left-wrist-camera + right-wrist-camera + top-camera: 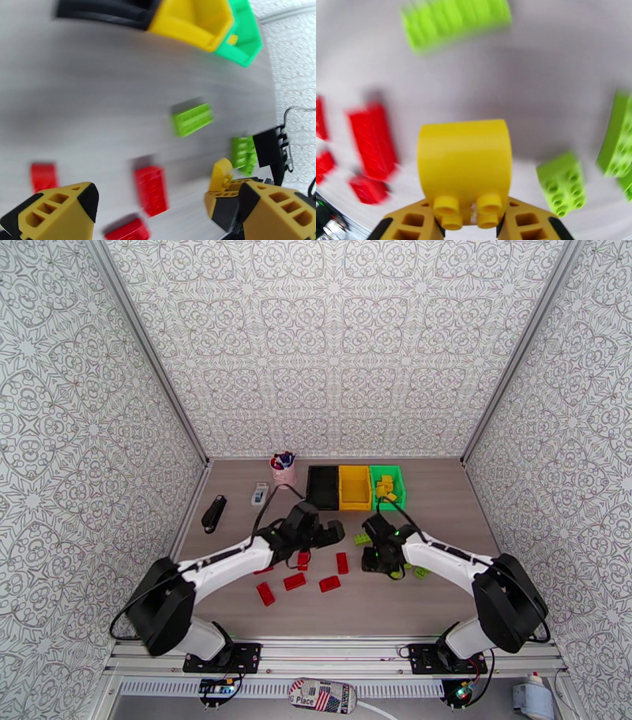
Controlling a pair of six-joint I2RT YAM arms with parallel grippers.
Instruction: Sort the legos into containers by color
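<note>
Right fingers (410, 223) pinch yellow lego (464, 158); arm (450, 556) stretched inward.

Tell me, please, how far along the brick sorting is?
Little looks done: some yellow bricks sit in the green bin, while the yellow bin looks empty. In hand: the right gripper is shut on another yellow brick. Remaining: red bricks and green bricks lie loose on the table, with the left gripper open over the red ones.
</note>
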